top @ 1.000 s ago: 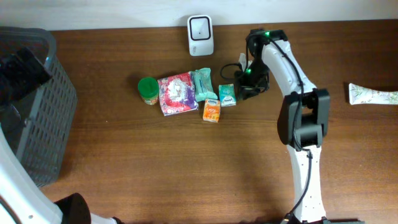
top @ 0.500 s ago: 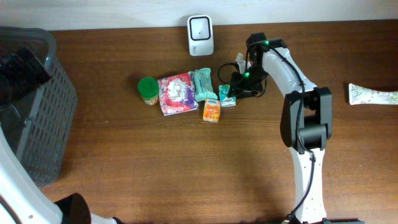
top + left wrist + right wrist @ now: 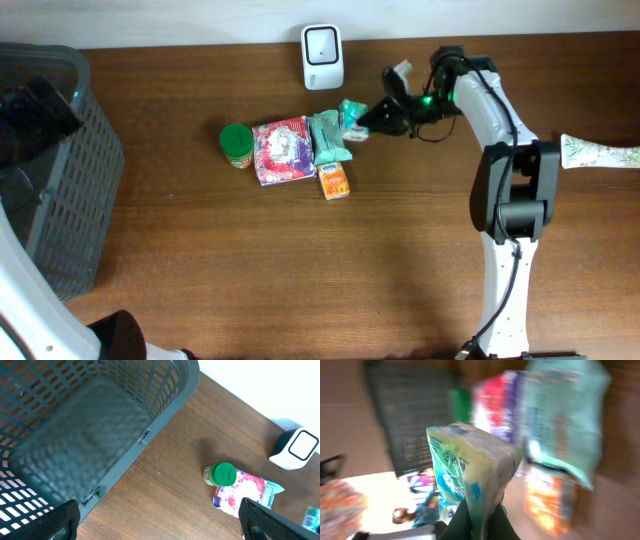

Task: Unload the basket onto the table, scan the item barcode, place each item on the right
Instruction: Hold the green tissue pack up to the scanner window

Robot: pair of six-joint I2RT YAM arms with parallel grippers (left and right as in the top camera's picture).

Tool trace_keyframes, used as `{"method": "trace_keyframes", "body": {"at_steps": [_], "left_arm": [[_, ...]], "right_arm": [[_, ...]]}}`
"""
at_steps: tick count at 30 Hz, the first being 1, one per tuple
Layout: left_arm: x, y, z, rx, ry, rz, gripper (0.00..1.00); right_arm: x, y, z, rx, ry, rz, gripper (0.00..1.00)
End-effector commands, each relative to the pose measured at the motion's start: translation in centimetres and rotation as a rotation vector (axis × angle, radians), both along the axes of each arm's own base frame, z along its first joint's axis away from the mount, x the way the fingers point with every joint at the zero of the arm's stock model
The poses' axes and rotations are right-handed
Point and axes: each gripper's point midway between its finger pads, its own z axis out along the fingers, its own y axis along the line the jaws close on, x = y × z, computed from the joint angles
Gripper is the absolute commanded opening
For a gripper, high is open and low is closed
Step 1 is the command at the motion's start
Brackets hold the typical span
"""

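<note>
the right gripper (image 3: 374, 116) is clamped shut on a small teal packet (image 3: 350, 110), pinching it at one end so the rest sticks out past the fingertips. in the wrist view the packet (image 3: 470, 470) stands up from between the fingers, a printed face showing; i can't pick out a barcode through the blur. it looks to be held off the surface (image 3: 300, 260), above the top corner of the pale green pouch (image 3: 326, 136).

the white scanner (image 3: 323, 43) stands just beyond, back toward the wall and a little to the left of the packet as the overhead shows it. the packet's free end points roughly that way, so i'd judge what's left is a short carry and a turn of the wrist to bring the coded side to the scanner's window.

farther along lie the orange carton (image 3: 336, 180), the red and pink pack (image 3: 283, 150) and the green-lidded jar (image 3: 237, 143).

the left gripper (image 3: 162, 522) is well away, its fingers spread wide and holding nothing, over the grey basket (image 3: 75, 435). the right arm is plainly the nearer one.
</note>
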Motion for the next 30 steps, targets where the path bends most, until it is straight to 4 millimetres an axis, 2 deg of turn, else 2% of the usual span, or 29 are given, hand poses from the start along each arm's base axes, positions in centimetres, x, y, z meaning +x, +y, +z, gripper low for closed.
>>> {"method": "trace_keyframes", "body": {"at_steps": [1, 4, 9, 11, 14, 16, 17, 25, 30], "left_arm": [[-0.2, 0.0, 0.2, -0.006, -0.008, 0.01, 0.99], [-0.2, 0.0, 0.2, -0.006, -0.008, 0.01, 0.99], [-0.2, 0.0, 0.2, -0.006, -0.008, 0.01, 0.99], [-0.2, 0.0, 0.2, -0.006, -0.008, 0.01, 0.99], [-0.2, 0.0, 0.2, -0.006, -0.008, 0.01, 0.99], [-0.2, 0.0, 0.2, -0.006, -0.008, 0.01, 0.99], [-0.2, 0.0, 0.2, -0.006, -0.008, 0.01, 0.99], [-0.2, 0.0, 0.2, -0.006, -0.008, 0.01, 0.99], [-0.2, 0.0, 0.2, -0.006, -0.008, 0.01, 0.99]], "right_arm": [[0.1, 0.9, 5.7, 0.287, -0.118, 0.022, 0.04], [0.0, 1.3, 5.8, 0.294, -0.12, 0.03, 0.04], [-0.9, 3.4, 6.0, 0.303, -0.217, 0.091, 0.04], [-0.9, 4.7, 7.5, 0.311, -0.285, 0.128, 0.04], [-0.6, 6.0, 11.6, 0.327, -0.437, 0.176, 0.04], [-0.3, 6.0, 13.8, 0.335, -0.561, 0.193, 0.04], [-0.3, 6.0, 14.1, 0.336, -0.583, 0.195, 0.04], [0.2, 5.0, 13.9, 0.33, -0.591, 0.176, 0.04], [0.9, 3.1, 13.9, 0.317, -0.571, 0.133, 0.04]]}}
